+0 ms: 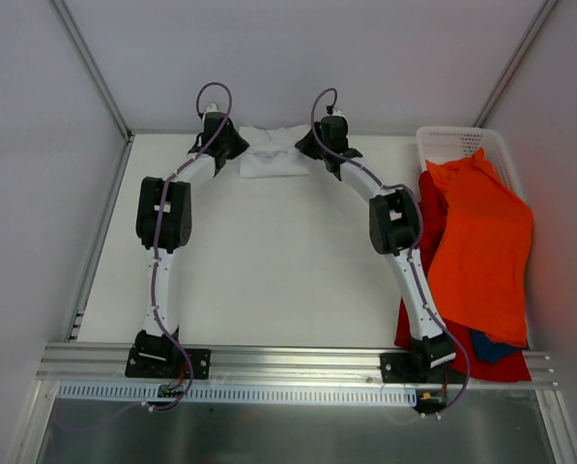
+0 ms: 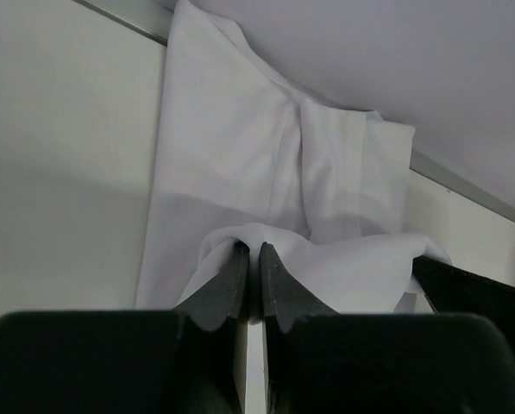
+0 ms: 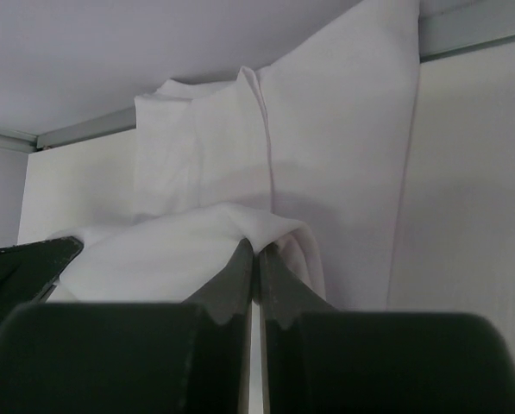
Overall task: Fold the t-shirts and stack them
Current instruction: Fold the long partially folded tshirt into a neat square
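Your left pincer and right pincer are both pinched tight on folds of the white shirt between them. The orange shirt and red shirt are piled well off to the right pincer's right.

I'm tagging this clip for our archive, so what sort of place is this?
Likely a robot lab test cell, not a home: a white table boxed in by plain walls, left arm and right arm bolted to an aluminium rail, left tool and right tool pinching a white t-shirt.
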